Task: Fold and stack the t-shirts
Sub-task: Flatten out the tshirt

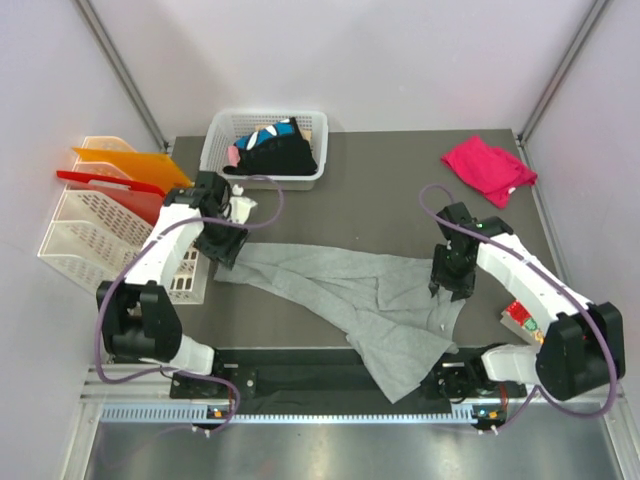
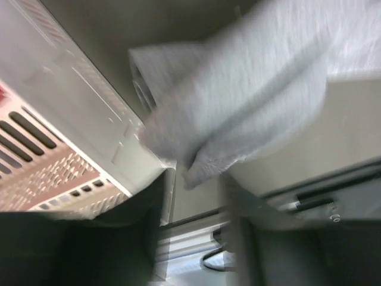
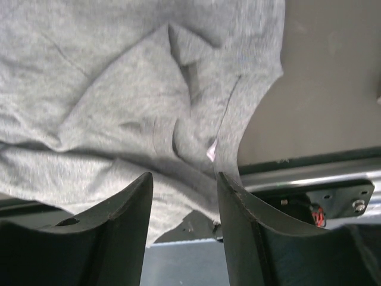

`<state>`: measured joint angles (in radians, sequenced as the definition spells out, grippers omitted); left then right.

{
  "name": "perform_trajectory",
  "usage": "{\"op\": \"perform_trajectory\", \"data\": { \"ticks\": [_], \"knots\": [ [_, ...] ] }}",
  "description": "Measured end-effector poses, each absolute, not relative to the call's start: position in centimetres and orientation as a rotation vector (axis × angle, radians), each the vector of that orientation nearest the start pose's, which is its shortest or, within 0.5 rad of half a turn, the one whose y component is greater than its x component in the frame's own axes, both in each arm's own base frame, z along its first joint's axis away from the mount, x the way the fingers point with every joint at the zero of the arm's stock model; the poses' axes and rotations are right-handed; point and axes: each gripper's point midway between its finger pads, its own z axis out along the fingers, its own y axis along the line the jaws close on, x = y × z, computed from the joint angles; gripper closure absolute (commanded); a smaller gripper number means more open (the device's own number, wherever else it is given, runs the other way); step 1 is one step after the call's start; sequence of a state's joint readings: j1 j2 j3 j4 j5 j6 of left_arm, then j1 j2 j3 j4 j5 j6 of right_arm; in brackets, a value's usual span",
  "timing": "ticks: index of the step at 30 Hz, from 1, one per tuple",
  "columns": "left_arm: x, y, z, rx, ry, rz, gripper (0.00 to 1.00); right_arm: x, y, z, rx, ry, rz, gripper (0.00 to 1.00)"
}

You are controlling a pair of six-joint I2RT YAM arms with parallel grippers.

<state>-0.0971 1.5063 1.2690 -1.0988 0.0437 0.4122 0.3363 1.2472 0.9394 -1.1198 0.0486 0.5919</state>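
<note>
When planning the next grasp, locate grey t-shirt (image 1: 340, 290) crumpled across mid counter (image 1: 400, 190), long axis left to right, one flap hanging over near edge. Note left end effector (image 1: 226, 246) at left end, right end effector (image 1: 451, 284) at right end, both part-open, apparently gripping nothing. Assign each end to nearer arm.

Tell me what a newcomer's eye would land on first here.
The big grey t-shirt sprawls crumpled across the middle of the table, one end reaching over the near edge. The bright pink shirt lies bunched at the far right corner. A white basket at the far edge holds dark clothes.
</note>
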Motion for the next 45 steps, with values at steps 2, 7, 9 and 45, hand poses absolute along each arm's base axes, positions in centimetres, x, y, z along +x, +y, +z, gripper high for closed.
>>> {"op": "perform_trajectory", "data": {
  "ticks": [2, 7, 9, 45],
  "knots": [
    [25.6, -1.5, 11.9, 0.765, 2.833, -0.012, 0.08, 18.1, 7.5, 8.8, 0.376, 2.970, 0.021, 0.53],
    [23.9, -1.0, 11.5, 0.795, 2.850, 0.002, 0.05, 19.8, 7.8, 7.4, 0.343, 2.977, 0.018, 0.55],
    [24.5, -1.0, 11.9, 0.789, 2.837, 0.011, 0.07, 20.4, 7.9, 6.8, 0.334, 2.982, 0.019, 0.57],
    [37.5, -1.4, 5.7, 0.680, 2.804, 0.094, 0.17, 22.4, 8.9, 1.7, 0.256, 3.028, 0.053, 0.79]
  ]
}}
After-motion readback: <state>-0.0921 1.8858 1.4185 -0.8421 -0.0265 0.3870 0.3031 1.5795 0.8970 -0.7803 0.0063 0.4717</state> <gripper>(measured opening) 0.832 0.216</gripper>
